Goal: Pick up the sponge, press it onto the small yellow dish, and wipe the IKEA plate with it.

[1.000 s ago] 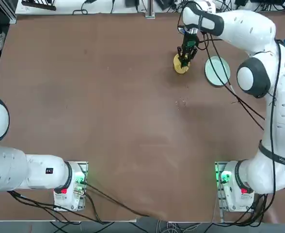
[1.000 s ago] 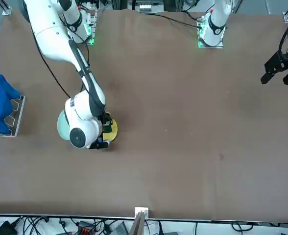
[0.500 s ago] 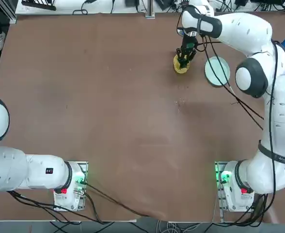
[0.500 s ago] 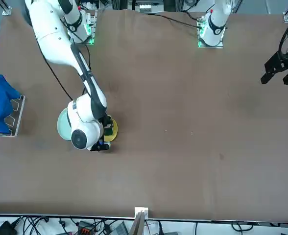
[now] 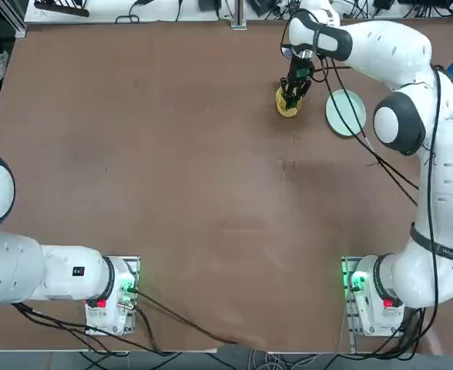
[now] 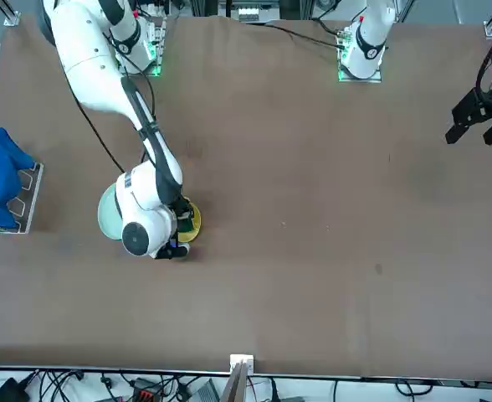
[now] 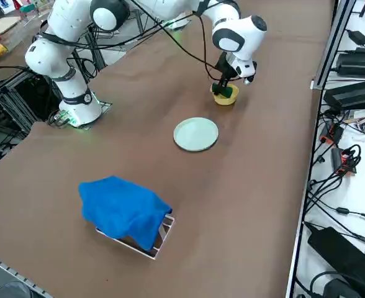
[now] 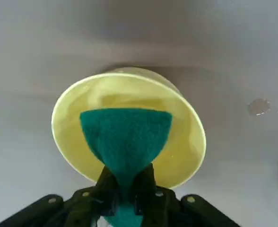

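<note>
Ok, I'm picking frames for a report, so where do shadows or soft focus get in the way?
Right wrist view: sponge soft-edged, shadow behind the yellow dish; right gripper, shut on the sponge, dark with little detail. Top view: faint shadow beside the plate.

The brown table (image 5: 188,193) bears the small yellow dish (image 7: 225,99), and just beside that dish, apart from it, lies the pale blue-green IKEA plate (image 7: 195,134). On the far side of the plate from the yellow dish, a white rack (image 7: 161,241) sits on the table, partly covered by a blue cloth (image 7: 124,210).
</note>
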